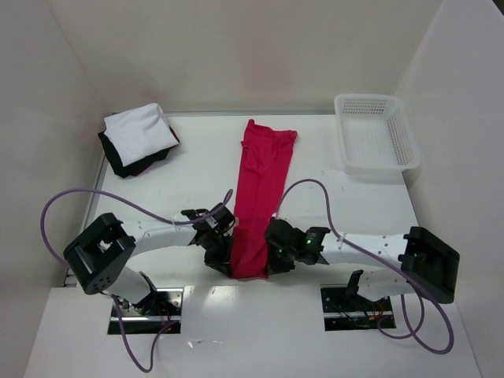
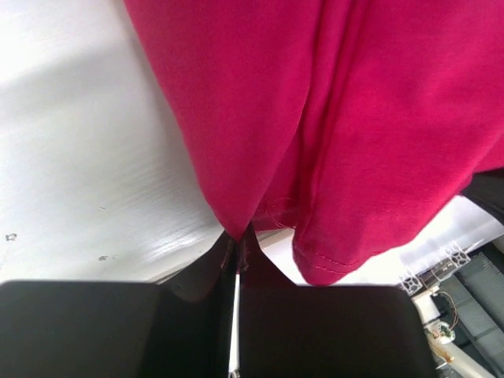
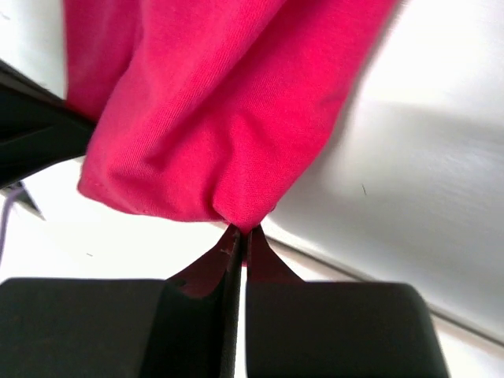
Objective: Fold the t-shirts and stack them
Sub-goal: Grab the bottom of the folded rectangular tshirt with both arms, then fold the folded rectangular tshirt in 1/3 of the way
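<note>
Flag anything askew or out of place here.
The white t-shirt sits offset on the black t-shirt, leaving black edges showing. The red t-shirt, pinched at its near end by the left gripper and right gripper, has one sleeve jutting out at the far end.

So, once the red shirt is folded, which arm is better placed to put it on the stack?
Probably the left. The stack, white t-shirt on black t-shirt, lies far left, on that arm's side. Left gripper and right gripper are both shut on the red t-shirt's near hem, so the fold needs both.
</note>
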Tool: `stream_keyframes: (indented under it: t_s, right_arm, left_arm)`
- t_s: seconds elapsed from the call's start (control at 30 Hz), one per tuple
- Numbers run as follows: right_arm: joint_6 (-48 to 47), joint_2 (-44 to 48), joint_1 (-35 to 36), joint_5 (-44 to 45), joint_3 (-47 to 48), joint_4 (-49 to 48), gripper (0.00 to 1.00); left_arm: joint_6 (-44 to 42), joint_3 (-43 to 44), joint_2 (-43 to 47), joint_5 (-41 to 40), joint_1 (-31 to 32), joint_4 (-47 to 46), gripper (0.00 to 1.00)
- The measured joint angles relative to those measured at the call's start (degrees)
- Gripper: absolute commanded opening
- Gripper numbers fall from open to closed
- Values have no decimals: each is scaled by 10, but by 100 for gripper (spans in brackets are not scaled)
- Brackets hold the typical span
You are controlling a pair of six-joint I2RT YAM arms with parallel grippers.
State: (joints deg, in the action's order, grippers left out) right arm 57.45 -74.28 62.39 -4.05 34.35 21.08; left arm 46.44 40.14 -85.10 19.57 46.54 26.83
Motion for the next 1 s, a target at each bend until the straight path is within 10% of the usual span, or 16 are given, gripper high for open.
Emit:
stream_keyframes:
  t_s: [0.53, 1.0]
  right_arm:
    - [-63, 85, -162, 35, 49, 61, 0]
    - [-211, -138, -319, 28, 236, 34, 0]
  left_arm:
    - [-115, 206, -27, 23, -123, 74, 0]
    - [-243, 472, -295, 95, -230, 111, 0]
